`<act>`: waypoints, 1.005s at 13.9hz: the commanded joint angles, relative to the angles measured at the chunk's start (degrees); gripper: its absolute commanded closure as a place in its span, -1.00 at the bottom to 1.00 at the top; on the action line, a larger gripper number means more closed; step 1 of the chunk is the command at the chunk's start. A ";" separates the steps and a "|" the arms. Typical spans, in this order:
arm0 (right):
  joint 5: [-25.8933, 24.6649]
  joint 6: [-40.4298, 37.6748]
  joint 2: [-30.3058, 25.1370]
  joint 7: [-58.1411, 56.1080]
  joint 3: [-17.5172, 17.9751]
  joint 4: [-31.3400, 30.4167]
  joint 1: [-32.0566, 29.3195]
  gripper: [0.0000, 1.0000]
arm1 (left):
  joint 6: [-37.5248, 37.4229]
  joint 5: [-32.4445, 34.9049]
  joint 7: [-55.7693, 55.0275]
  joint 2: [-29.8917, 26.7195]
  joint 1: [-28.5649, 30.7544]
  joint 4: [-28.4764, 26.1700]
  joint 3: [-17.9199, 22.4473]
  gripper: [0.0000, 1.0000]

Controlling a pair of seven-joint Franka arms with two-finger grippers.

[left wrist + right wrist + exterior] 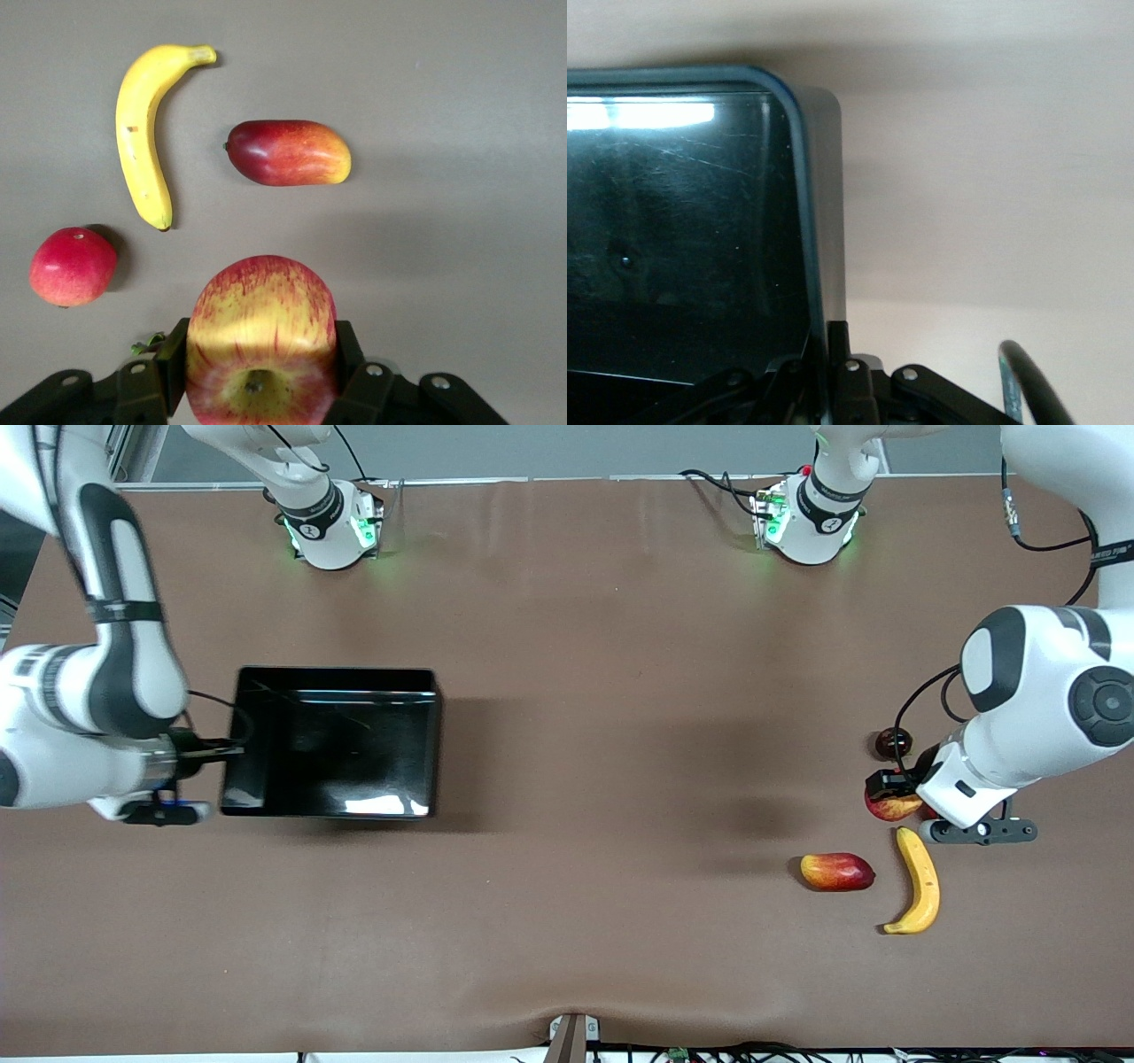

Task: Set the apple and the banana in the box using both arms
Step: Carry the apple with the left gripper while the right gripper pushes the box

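Observation:
The apple [893,808], red with yellow streaks, sits between the fingers of my left gripper [889,793] at the left arm's end of the table. In the left wrist view the fingers [174,363] press both sides of the apple [261,305]. The banana [920,881] lies on the table nearer the front camera than the apple, and it also shows in the left wrist view [140,133]. The black box [416,744] stands toward the right arm's end. My right gripper [215,753] is shut on the box's end wall [824,230], one finger inside and one outside.
An oval red-yellow fruit [837,871] lies beside the banana, toward the table's middle. A pinkish-red round fruit [73,266] lies close beside the apple. A small dark round fruit [890,741] lies farther from the front camera than the apple. Brown tabletop lies between the box and the fruits.

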 commanded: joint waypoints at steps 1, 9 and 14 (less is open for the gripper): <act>6.73 1.17 -0.47 5.98 -0.57 -0.11 6.50 1.00 | -5.12 0.11 -0.43 -0.74 0.05 4.32 -0.95 1.00; 8.34 17.67 5.50 23.56 -0.57 -0.20 28.82 1.00 | -9.00 -0.16 -12.18 -4.09 0.05 5.13 -9.55 1.00; 9.84 29.64 12.45 33.17 -0.49 1.21 36.05 1.00 | -7.86 0.81 -23.35 -1.01 -4.06 4.51 -14.57 1.00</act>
